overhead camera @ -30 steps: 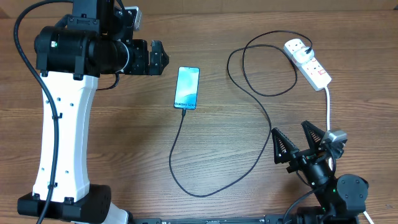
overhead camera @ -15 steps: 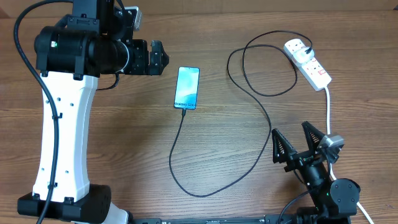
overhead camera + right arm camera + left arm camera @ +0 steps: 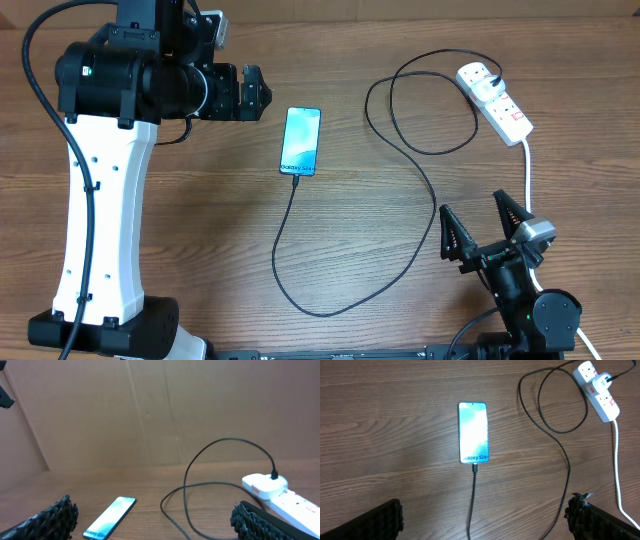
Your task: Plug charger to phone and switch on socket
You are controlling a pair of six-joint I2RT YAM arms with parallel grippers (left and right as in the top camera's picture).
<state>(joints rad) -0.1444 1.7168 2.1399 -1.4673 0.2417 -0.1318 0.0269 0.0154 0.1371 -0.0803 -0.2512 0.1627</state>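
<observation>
Your phone (image 3: 301, 141) lies flat mid-table, a slim glossy rectangle with a glowing cyan screen, on the matte wood-grain table (image 3: 220, 250). The charger (image 3: 473, 490), a thin black cord, meets the phone's lower end, curls away in loose loops and reaches the socket (image 3: 495, 102), a white plastic oblong with red switches at far right. Your left gripper (image 3: 258, 93) and right gripper (image 3: 471, 210) both stand spread wide, their ribbed black fingers holding and touching nothing
</observation>
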